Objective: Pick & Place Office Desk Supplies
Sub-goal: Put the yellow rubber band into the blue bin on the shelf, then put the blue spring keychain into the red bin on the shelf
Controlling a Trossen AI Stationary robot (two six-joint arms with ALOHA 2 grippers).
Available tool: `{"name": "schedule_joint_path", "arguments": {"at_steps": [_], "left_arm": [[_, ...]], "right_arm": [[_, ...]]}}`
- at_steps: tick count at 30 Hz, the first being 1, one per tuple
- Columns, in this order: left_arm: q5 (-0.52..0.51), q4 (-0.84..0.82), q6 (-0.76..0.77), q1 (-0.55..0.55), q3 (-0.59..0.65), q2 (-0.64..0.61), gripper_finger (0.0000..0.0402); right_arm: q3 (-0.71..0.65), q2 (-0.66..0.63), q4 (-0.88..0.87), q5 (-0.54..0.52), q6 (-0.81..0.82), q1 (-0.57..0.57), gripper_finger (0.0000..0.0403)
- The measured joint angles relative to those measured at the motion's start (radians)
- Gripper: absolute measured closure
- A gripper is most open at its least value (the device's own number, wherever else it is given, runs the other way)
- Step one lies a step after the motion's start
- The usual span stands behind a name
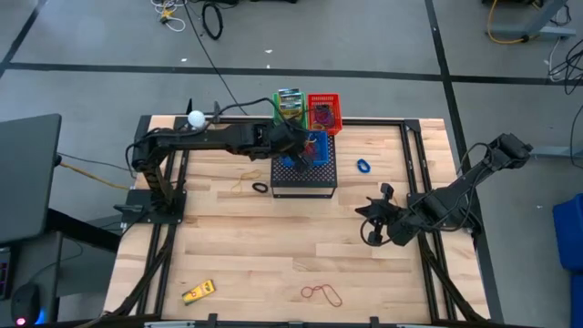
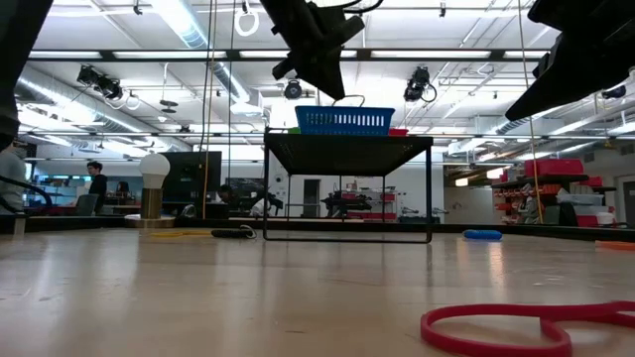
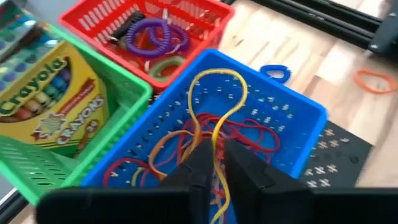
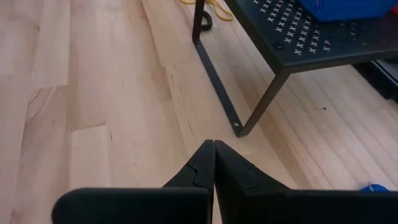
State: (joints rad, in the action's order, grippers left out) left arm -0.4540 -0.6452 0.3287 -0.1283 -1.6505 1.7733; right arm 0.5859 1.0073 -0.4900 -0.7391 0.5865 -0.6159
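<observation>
- The left gripper (image 3: 214, 165) hung over the blue basket (image 3: 298, 109), which sat on the black mesh stand (image 1: 304, 179) at the far middle of the table (image 1: 273, 246).
- Its jaws stood slightly parted, with a yellow band (image 3: 219, 99) threaded between them and looping down onto the red and tan bands (image 3: 249, 134) already in the basket; whether the band was pinched or just slipping free I could not tell.
- The step in hand looked like the release: it would go well if the jaws opened fully before any lift, straight up, so the loop would not snag a fingertip and drag back out.
- The right gripper (image 4: 213, 163) waited well above bare wood at the right, jaws closed on nothing.
- Left on the table: a black ring (image 1: 260, 188) and a yellow band left of the stand, a blue ring (image 1: 364, 167) to its right, a red band (image 1: 321, 293) and a yellow item (image 1: 199, 292) at the near edge.
- The red basket (image 3: 106, 15) held coiled rings; the green basket (image 3: 127, 93) held a crayon box (image 3: 46, 93).
</observation>
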Motion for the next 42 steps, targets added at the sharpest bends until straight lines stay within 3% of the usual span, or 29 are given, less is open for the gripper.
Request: {"name": "schedule_joint_path", "arguments": {"at_steps": [11,19,21,25,29,34,38,42], "left_arm": [[0.075,-0.006,-0.003,-0.014,0.0,-0.003,0.0269],[0.161,-0.156,-0.015,-0.022,-0.16,-0.01,0.0268],[0.128,-0.223,-0.024,-0.014,-0.201,-0.015,0.0283],[-0.099,-0.357,0.01,0.013,-0.181,-0.076,0.0334],[-0.156,-0.352,0.071,0.045,-0.025,-0.171,0.0391],[-0.153,-0.189,0.164,0.111,0.26,-0.339,0.0395],[-0.156,0.031,0.189,0.169,0.487,-0.489,0.0396],[-0.135,0.27,0.187,0.199,0.702,-0.617,0.0397]], "right_arm": [[0.0,0.0,0.006,0.006,0.009,0.003,0.0396],[0.0,0.0,0.008,0.006,0.015,0.003,0.0396],[0.0,0.0,0.008,0.007,0.026,0.003,0.0396],[0.0,0.0,0.008,0.007,0.058,0.003,0.0396],[0.0,0.0,0.009,0.008,0.09,0.003,0.0396],[0.0,0.0,0.009,-0.007,0.104,0.005,0.0396],[0.0,0.0,0.008,-0.008,0.191,0.036,0.0396],[0.017,-0.024,-0.028,0.108,0.332,0.161,0.0396]]}}
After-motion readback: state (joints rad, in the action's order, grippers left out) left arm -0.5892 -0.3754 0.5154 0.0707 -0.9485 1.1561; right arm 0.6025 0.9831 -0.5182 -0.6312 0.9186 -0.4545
